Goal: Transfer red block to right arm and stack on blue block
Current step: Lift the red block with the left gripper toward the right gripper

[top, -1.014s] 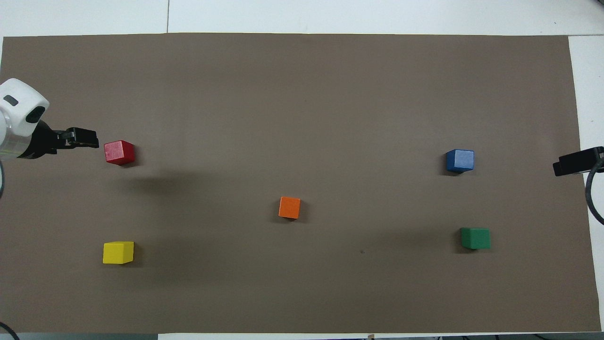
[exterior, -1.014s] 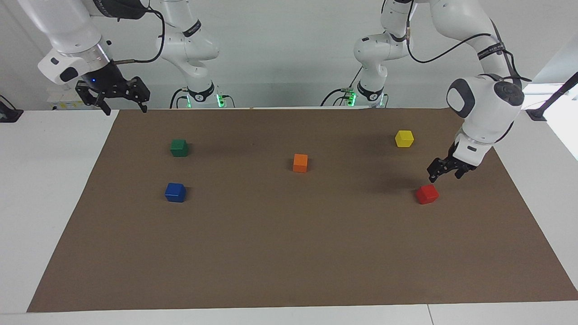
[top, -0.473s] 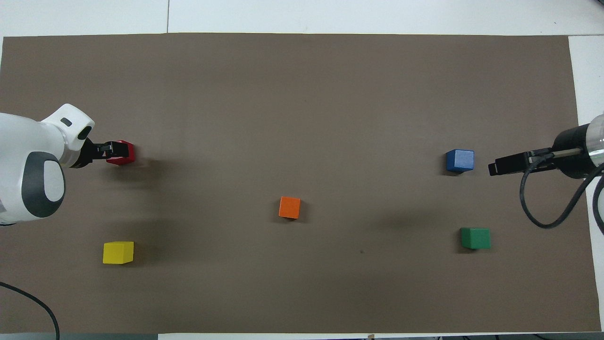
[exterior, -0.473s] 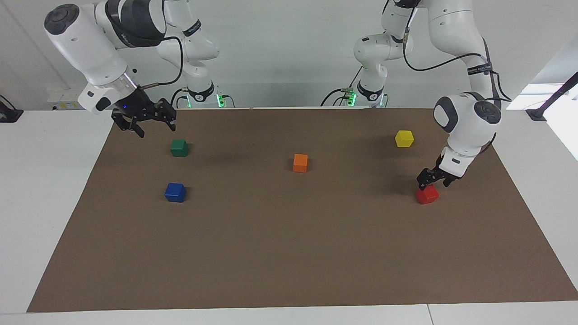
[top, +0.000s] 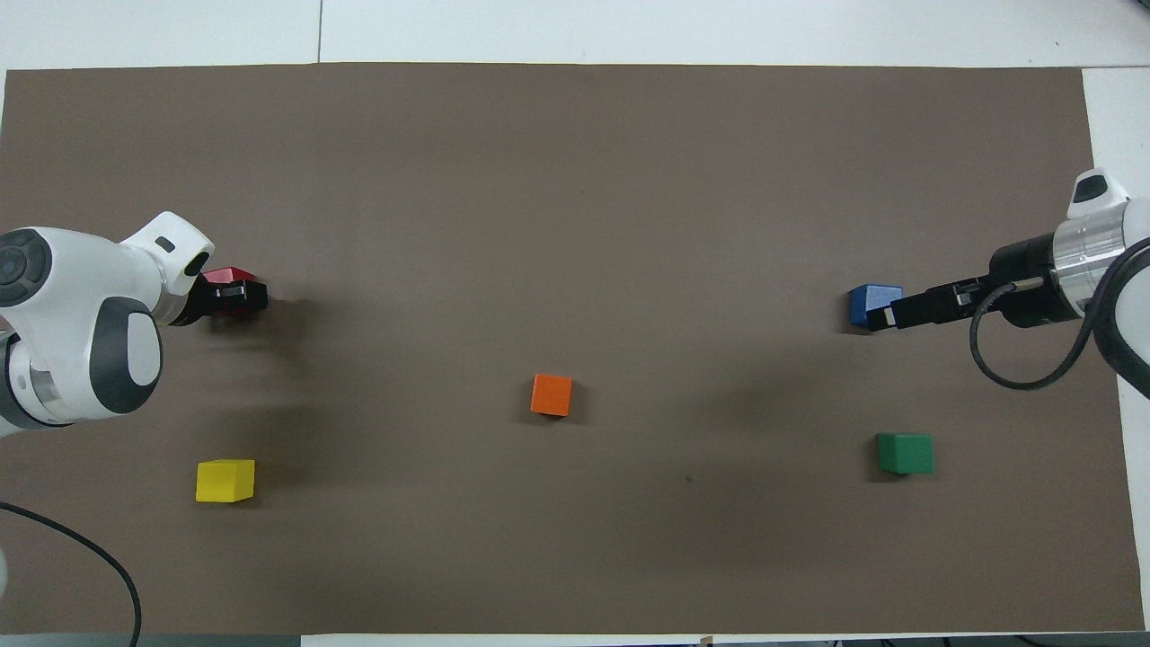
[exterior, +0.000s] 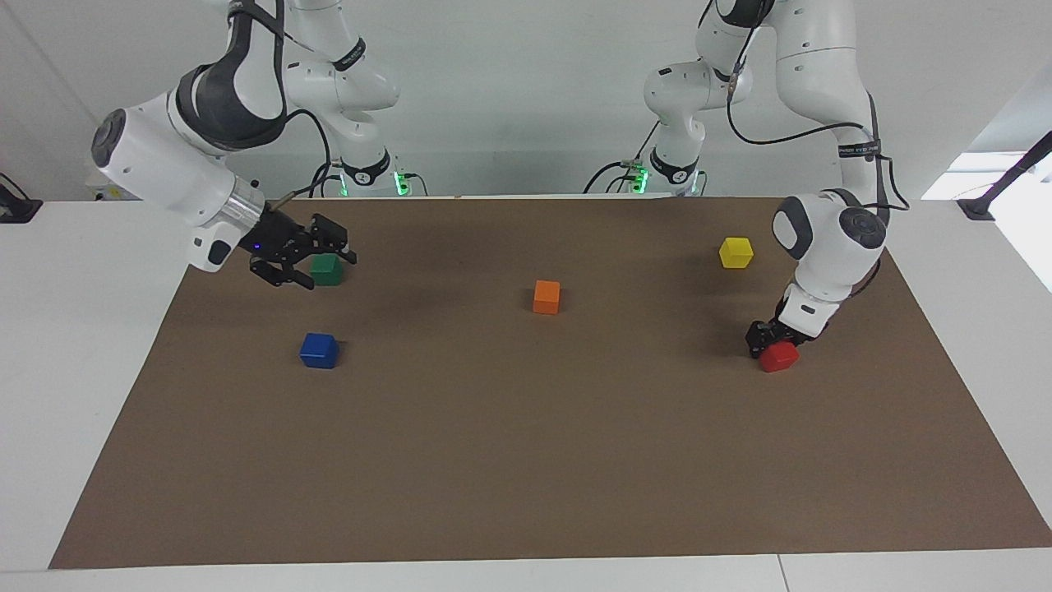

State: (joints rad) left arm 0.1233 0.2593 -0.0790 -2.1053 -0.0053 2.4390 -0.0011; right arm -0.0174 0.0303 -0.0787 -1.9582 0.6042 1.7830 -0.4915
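The red block (exterior: 781,358) (top: 229,275) rests on the brown mat toward the left arm's end of the table. My left gripper (exterior: 769,340) (top: 235,295) has come down on it, its fingers closing around the cube's sides and covering much of it from above. The blue block (exterior: 319,350) (top: 870,300) sits toward the right arm's end. My right gripper (exterior: 316,261) (top: 885,314), with its small blue light, hangs open and holds nothing, above the mat close to the blue and green blocks.
A green block (exterior: 329,271) (top: 905,453) lies nearer the robots than the blue one, partly covered by the right gripper in the facing view. An orange block (exterior: 546,297) sits mid-mat and a yellow block (exterior: 735,252) nearer the robots than the red one.
My left gripper dropped onto the red block and began closing on it. My right arm swung down and inward from the table's corner toward the green and blue blocks.
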